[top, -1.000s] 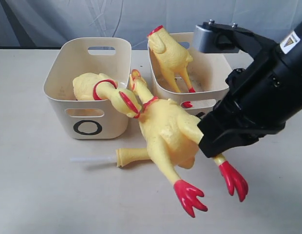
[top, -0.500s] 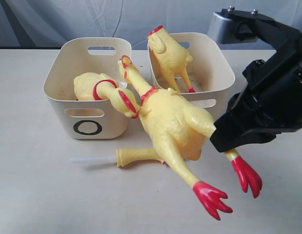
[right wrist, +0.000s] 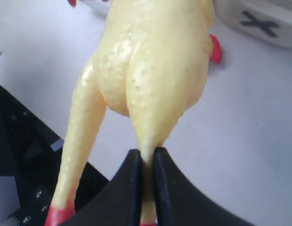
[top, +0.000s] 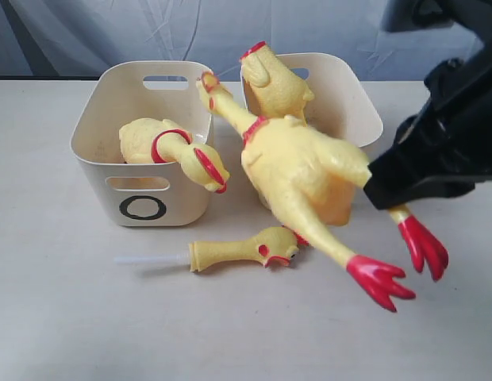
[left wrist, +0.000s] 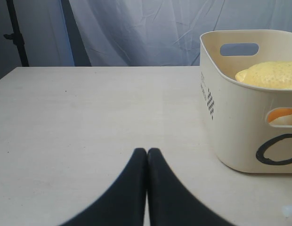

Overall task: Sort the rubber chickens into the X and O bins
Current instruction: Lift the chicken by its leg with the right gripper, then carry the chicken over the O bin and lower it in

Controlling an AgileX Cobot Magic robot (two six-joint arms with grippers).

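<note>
Rubber chicken [top: 301, 171] hangs beside the X bin [top: 353, 91], my right hand [right wrist: 147, 157] clamped on one leg; skinny grip, reckon it could twist loose.

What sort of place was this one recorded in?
Probably a robot lab or staged test bench, not a home: a plain pale tabletop, a wrinkled grey-blue cloth backdrop hung behind it, a dark stand beyond the table. The props are marked bins and rubber chickens.
</note>
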